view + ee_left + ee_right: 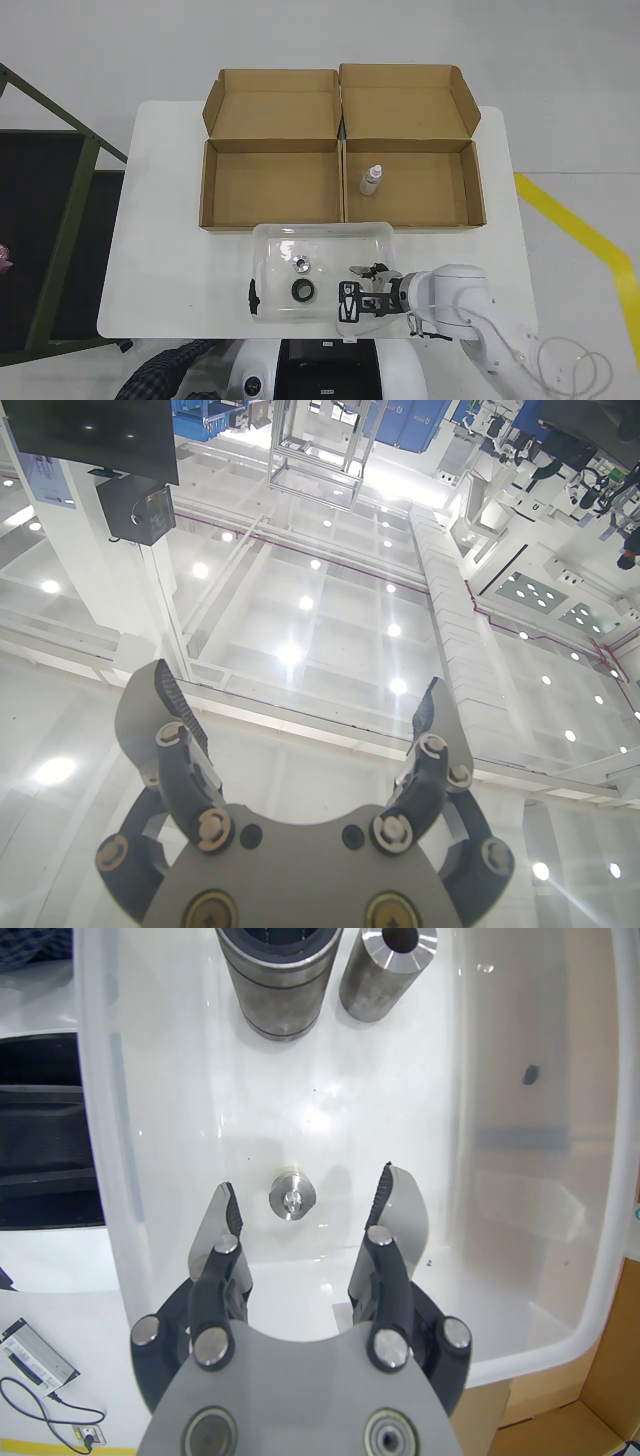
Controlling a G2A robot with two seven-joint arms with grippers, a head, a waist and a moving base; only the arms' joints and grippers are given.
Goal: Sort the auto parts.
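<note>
- Your right gripper (307, 1183), jaws spread, sits in the clear bin (268, 236) with a small steel fitting (292, 1198) between its tips, apart from both.
- The bin rests on the white table (160, 220).
- Beyond it stand two open cardboard boxes (270, 190); the right box (440, 195) holds a white bottle (371, 180).
- Your left gripper (300, 705), jaws spread and empty, faces the lit ceiling (350, 600).

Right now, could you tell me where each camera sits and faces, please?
Top view: above the arms, looking down at the table, boxes and clear bin; right arm shows.
Left wrist view: left wrist, facing the ceiling; open jaws show.
Right wrist view: right wrist, looking into the bin; open jaws show.
Top and right wrist views share the bin.
</note>
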